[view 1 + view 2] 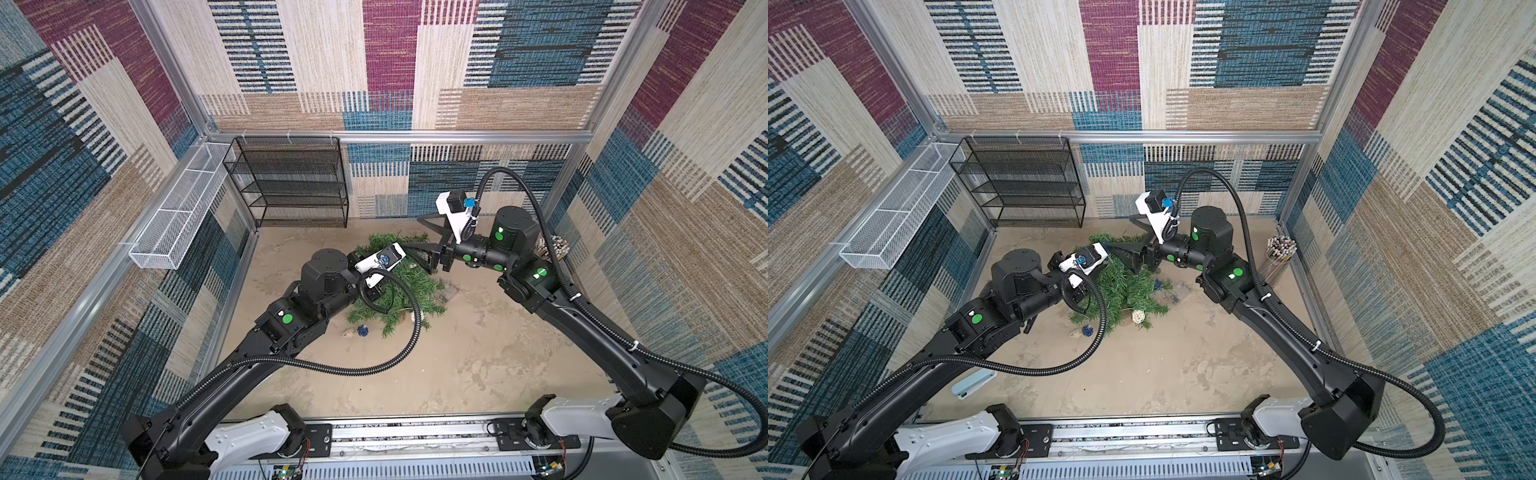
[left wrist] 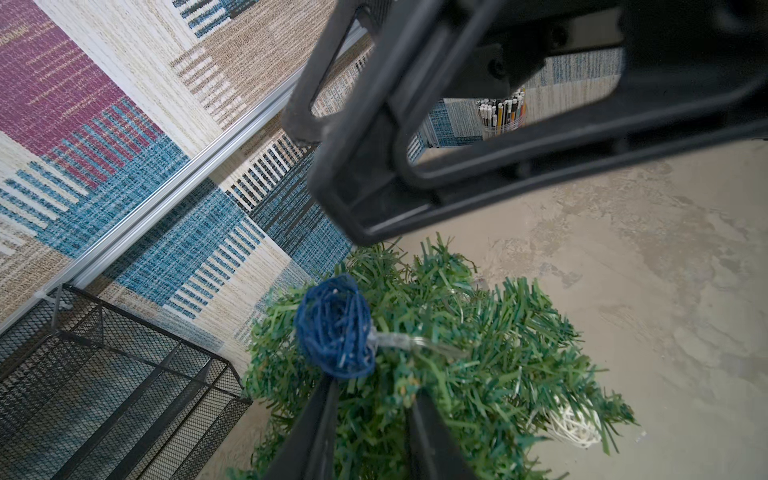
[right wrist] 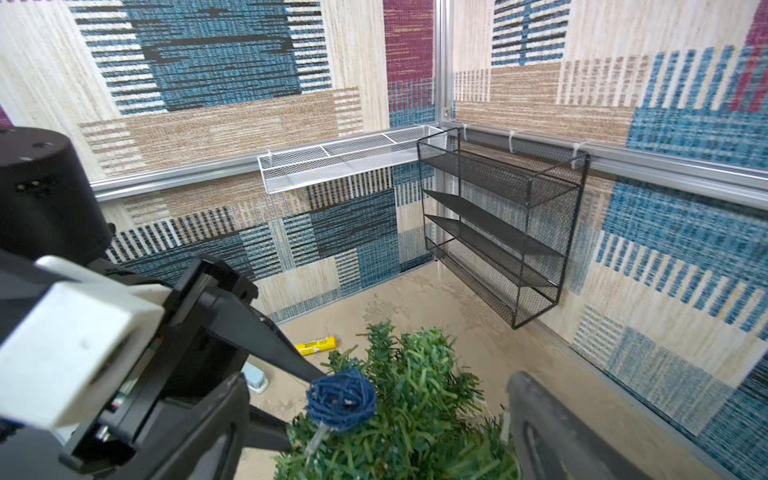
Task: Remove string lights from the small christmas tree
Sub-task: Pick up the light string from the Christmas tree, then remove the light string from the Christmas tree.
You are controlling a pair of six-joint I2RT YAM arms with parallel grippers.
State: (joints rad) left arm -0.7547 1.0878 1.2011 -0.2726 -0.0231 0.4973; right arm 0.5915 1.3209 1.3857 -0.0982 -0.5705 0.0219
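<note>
While a white mesh basket and a black mesh shelf rack hang from the wall rails at the left, the clear cup at the far right holds a bundle of pencils. Between them the small christmas tree sits on the sandy table. The string lights run through it: a dark blue ball at its tip, a cream ball low in the branches, and another blue ball on the table just beside. The left gripper reaches in from the left and grasps the tree's top sprig beside the dark blue ball. The right gripper hovers close above, jaws spread wide, gripping nothing.
</note>
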